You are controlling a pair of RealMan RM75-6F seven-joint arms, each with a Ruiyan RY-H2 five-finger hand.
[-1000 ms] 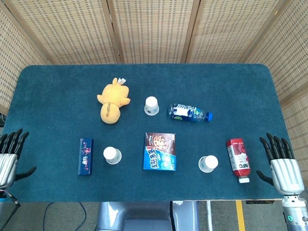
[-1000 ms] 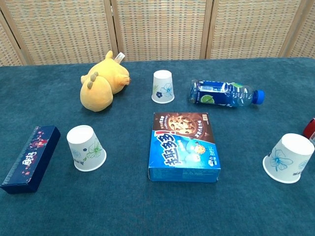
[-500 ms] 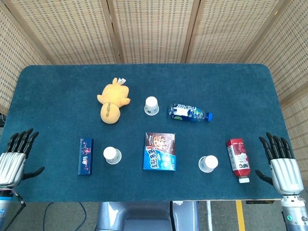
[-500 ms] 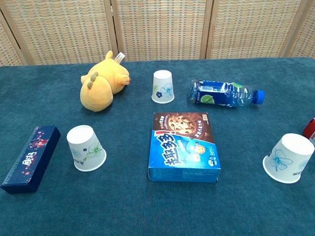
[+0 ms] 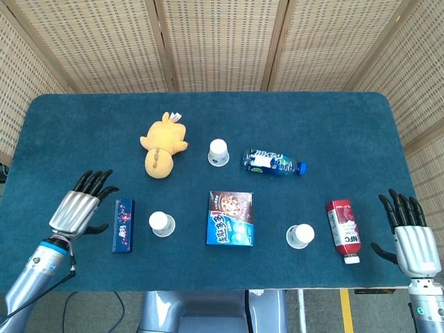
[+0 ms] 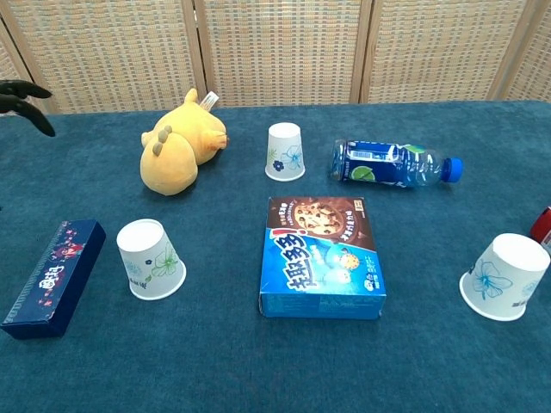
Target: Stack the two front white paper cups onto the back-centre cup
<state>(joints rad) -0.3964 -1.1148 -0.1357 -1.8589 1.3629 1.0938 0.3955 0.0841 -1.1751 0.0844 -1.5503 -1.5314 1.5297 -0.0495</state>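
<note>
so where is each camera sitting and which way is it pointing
Head view: high above the near edge, looking steeply down on the whole blue table; shows the left hand and right hand, both open.
Chest view: low at the near edge, looking across toward the wicker screen; only dark fingertips of the left hand show.
Shared: three upturned paper cups, including the back-centre cup, the cookie box, the plush toy.

In the chest view, the red bottle [image 6: 543, 225] and left hand [image 6: 21, 99] are cut off at the edges
</note>
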